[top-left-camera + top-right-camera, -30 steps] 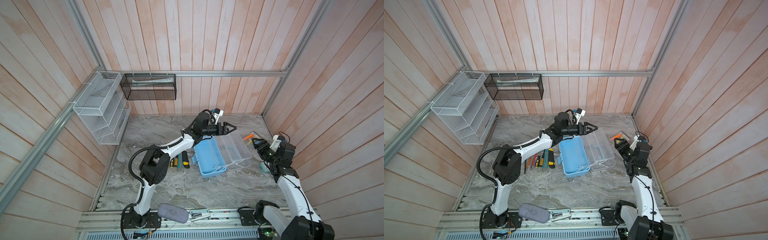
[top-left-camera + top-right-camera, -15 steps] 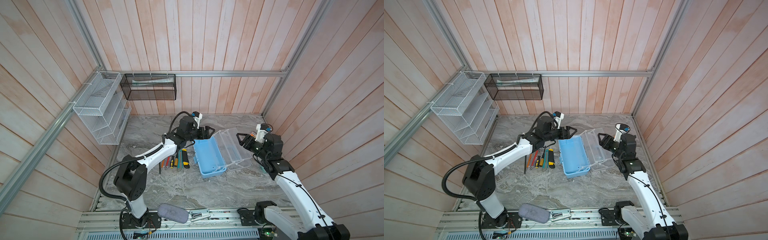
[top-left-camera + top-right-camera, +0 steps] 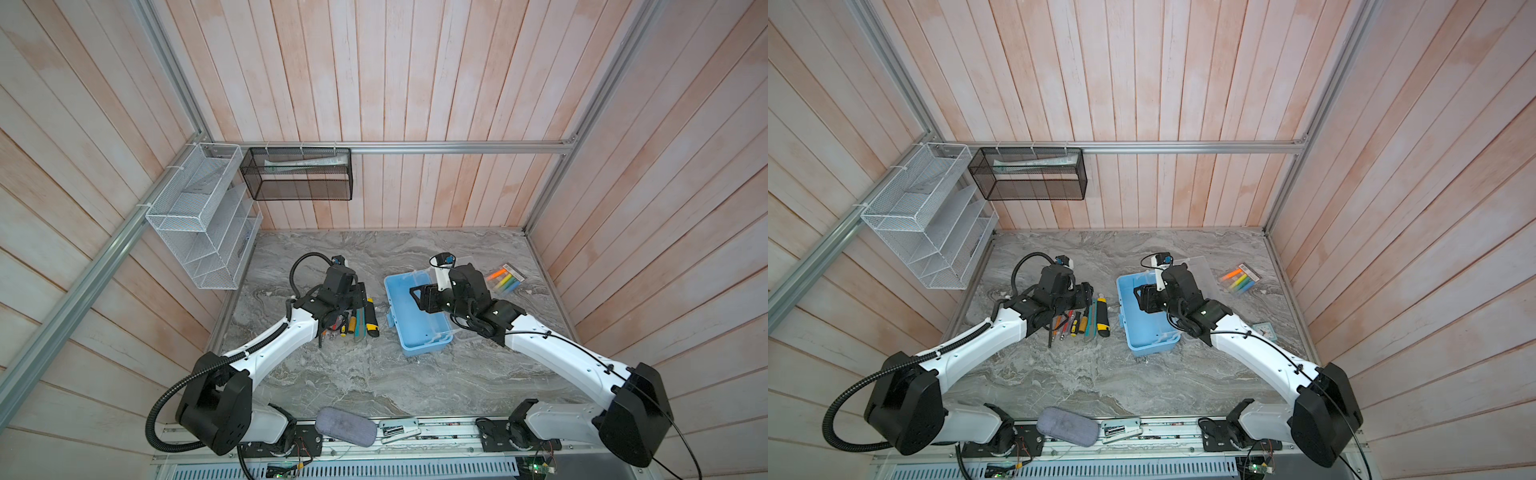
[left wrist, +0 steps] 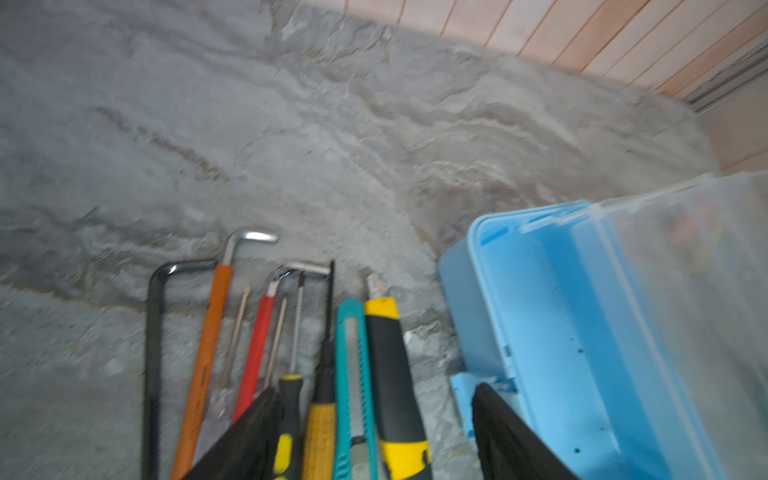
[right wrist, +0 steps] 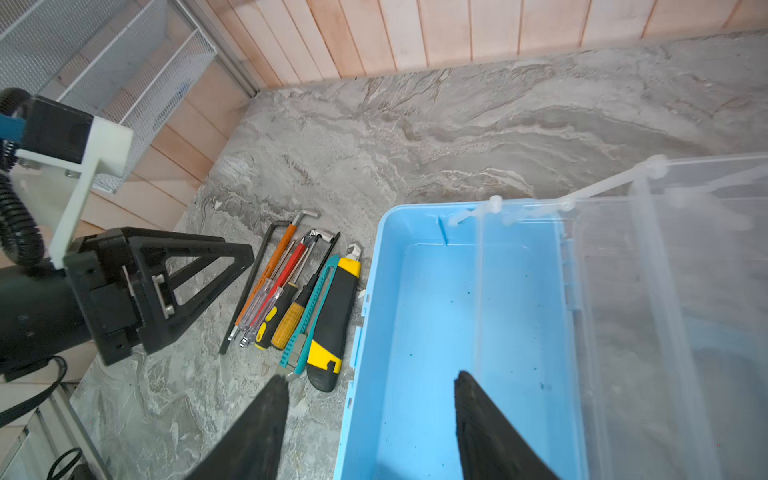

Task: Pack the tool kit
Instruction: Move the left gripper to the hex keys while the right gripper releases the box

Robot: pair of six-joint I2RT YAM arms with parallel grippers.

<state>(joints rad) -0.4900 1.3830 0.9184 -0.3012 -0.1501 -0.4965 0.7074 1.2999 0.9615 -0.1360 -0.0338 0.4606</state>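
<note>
Open light-blue plastic box [image 3: 419, 336] on grey marble tabletop [image 3: 374, 374]; yellow-black utility knife [image 5: 336, 307], slim hex keys and screwdrivers [image 5: 282, 286] just beside it. Left hand [image 4: 374, 388] and right hand [image 5: 372, 376] spread, empty. We judge the tools stiff, light, slick: pinch mid-handle.

The left hand [image 3: 359, 293] is seen above the far ends of a row of tools [image 3: 351, 326] laid side by side on the table [image 3: 374, 374]. The yellow-black utility knife [image 3: 371, 320] lies at the end of the row nearest the right hand [image 3: 419, 297]. The right hand is positioned over the far half of the open light-blue box [image 3: 419, 336]. A pack of markers [image 3: 505, 279] is seen behind that hand's wrist. A grey pouch [image 3: 345, 427] is seen at the table's near edge, well apart from both hands.
</note>
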